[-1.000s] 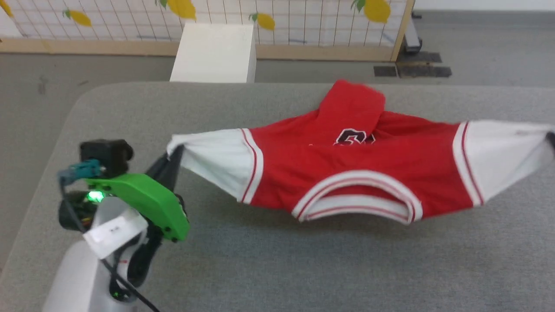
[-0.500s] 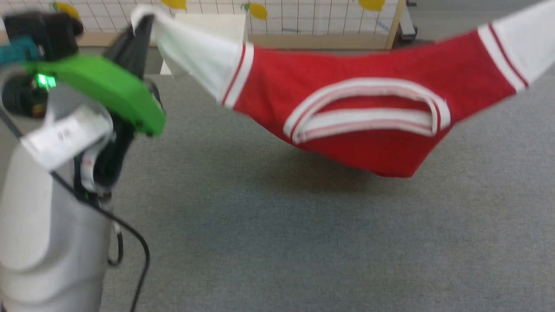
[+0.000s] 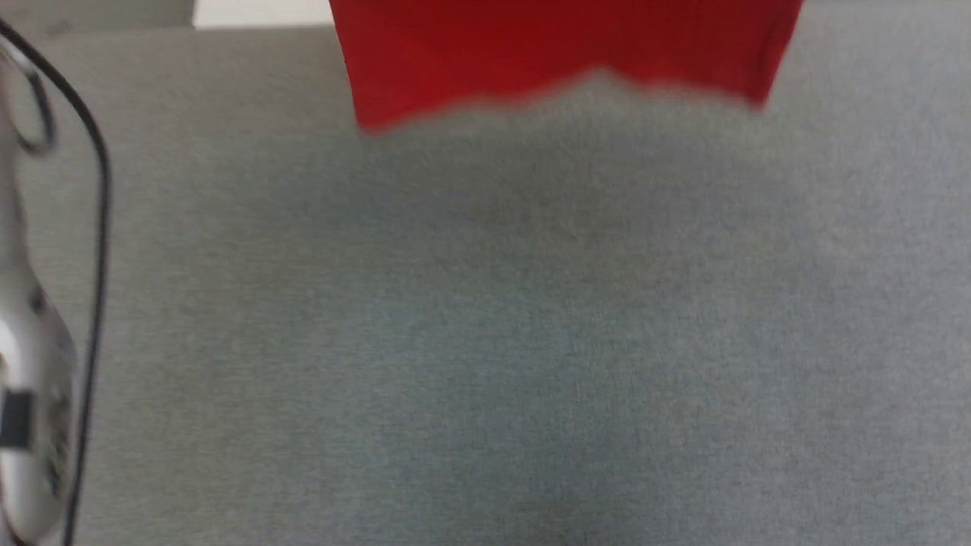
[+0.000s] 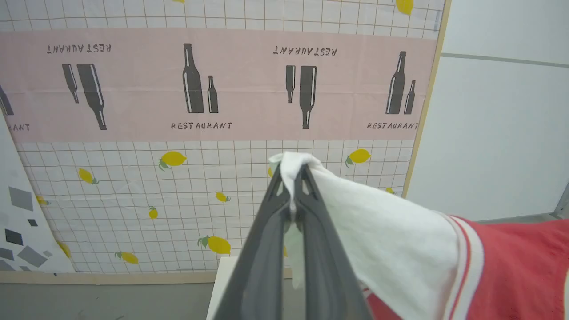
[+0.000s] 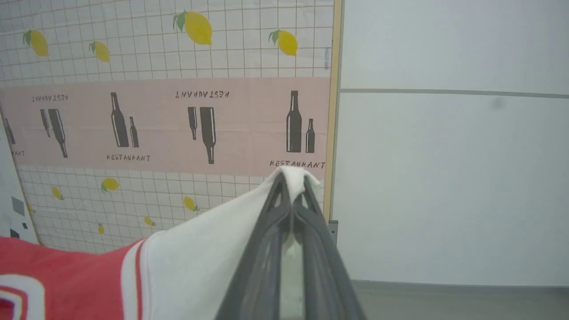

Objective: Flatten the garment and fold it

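Note:
The garment [image 3: 561, 53] hangs in the air over the grey table [image 3: 485, 341]; in the head view its plain red lower part and blurred hem show at the top. In the left wrist view my left gripper [image 4: 292, 186] is shut on the tip of one white sleeve [image 4: 378, 222], which runs right to striped trim and the red body. In the right wrist view my right gripper [image 5: 291, 186] is shut on the other white sleeve [image 5: 213, 249], which stretches left to the red body. The print is hidden.
A pale forearm [image 3: 30, 364] with a black cable [image 3: 98, 227] stands at the head view's left edge. A white box [image 3: 258, 11] sits beyond the table. Behind are a lemon-and-bottle printed screen [image 4: 213, 89] and a white wall [image 5: 444, 178].
Both grippers have raised the garment by its sleeves from the table into the air. The head view has shifted, so now just the red lower part hangs at its top.

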Motion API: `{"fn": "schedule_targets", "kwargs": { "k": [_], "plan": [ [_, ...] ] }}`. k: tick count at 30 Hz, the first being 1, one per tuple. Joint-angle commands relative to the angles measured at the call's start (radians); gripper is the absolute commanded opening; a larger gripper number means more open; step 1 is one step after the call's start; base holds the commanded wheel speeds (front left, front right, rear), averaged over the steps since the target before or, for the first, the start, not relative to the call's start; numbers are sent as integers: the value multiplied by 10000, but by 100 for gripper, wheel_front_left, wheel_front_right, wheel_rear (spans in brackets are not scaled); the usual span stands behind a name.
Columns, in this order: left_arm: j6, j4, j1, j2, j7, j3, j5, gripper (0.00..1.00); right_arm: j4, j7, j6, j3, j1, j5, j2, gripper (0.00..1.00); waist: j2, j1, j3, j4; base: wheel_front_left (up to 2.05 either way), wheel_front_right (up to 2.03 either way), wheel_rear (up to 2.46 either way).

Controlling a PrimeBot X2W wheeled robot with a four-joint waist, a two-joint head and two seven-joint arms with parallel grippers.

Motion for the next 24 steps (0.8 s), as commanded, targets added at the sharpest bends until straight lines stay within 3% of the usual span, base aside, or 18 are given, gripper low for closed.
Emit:
{"fn": "schedule_targets", "kwargs": {
  "k": [1, 6, 13, 19, 24],
  "plan": [
    [69, 334, -570, 17, -382, 33, 137, 0, 419, -474, -15, -27, -563, -218, 106, 0, 33, -1, 1128, -514, 0, 0, 0],
    [103, 1553, -1979, -257, -1730, 8, 340, 0, 2130, -1811, -15, -105, -2136, -706, 444, 0, 33, -1, 1639, -504, 0, 0, 0],
    [-63, 2832, -2719, -589, -2897, -66, 304, 0, 3848, -2830, -15, 92, -3177, -914, 763, 0, 33, -1, 2141, -375, 0, 0, 0],
    [-342, 3801, -2374, -683, -3282, -188, 180, 0, 4692, -3074, -15, 911, -2865, -650, 945, 0, 33, -1, 2325, -196, 0, 0, 0],
    [-632, 4547, -1193, -757, -3560, -435, 102, 0, 5085, -2833, -15, 1948, -1761, -245, 859, 0, 33, -1, 2006, 26, 0, 0, 0]
  ]
}}
